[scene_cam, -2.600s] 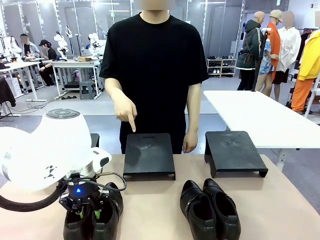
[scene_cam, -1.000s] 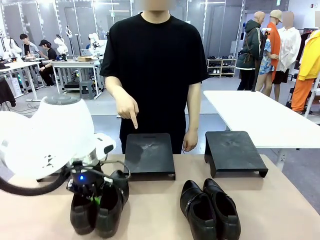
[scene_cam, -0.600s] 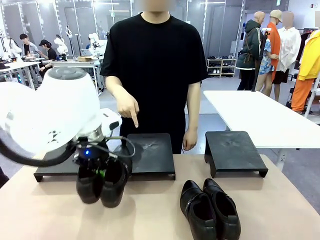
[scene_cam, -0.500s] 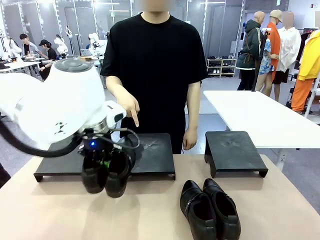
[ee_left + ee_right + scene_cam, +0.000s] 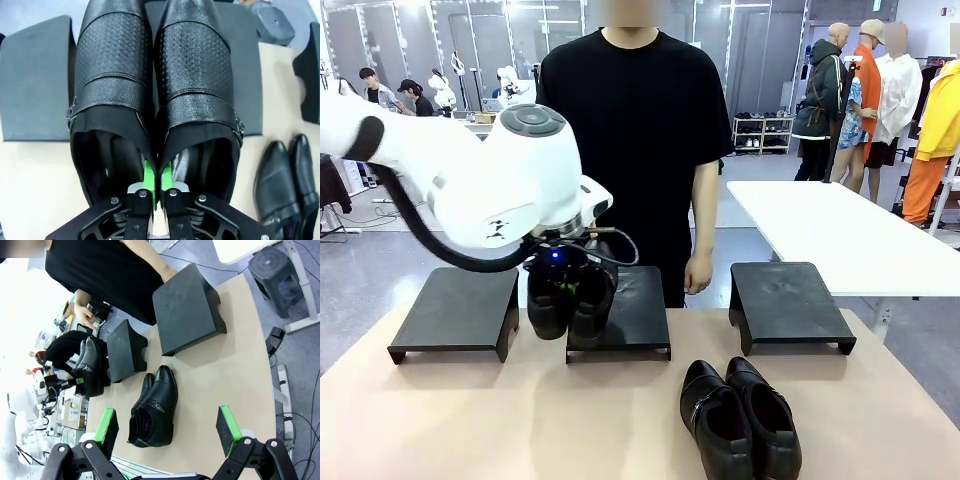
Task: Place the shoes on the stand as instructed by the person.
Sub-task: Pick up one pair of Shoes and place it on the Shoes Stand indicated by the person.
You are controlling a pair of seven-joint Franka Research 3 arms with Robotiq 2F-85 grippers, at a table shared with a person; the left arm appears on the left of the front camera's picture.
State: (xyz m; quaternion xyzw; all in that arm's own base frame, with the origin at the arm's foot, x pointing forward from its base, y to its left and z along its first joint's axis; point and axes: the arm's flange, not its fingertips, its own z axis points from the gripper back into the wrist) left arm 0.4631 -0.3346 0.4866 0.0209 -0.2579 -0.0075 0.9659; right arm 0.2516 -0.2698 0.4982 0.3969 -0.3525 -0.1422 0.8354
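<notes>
Since the earliest picture the left gripper [image 5: 566, 287] has lifted one pair of shoes [image 5: 569, 302] off the near-left of the table [image 5: 450, 420]. In the last half second it has carried them to the right, from in front of the gap between the stands to the front-left part of the middle stand [image 5: 640, 310]. The pair hangs toes forward and seems clear of the stand's top, though the angle leaves that unsure. In the left wrist view the green pads [image 5: 148, 172] are pressed together on the two inner heel walls, clamping both shoes side by side. The person's [image 5: 630, 120] pointing hand, plain before, is now hidden behind the white arm. The other hand [image 5: 698, 282] hangs just beyond the middle stand as it did. The second pair [image 5: 740, 418] has not moved – it lies at the near right, toes away from the robot. The right gripper [image 5: 167, 426] hovers back from it, fingers wide apart, holding nothing.

The table is tan and matte, with three black stands in a row: left stand [image 5: 455, 310], middle, right stand [image 5: 785, 300]. Beyond it are a white table [image 5: 820, 225], a grey floor, workbenches and a far shoe rack [image 5: 763, 130].
</notes>
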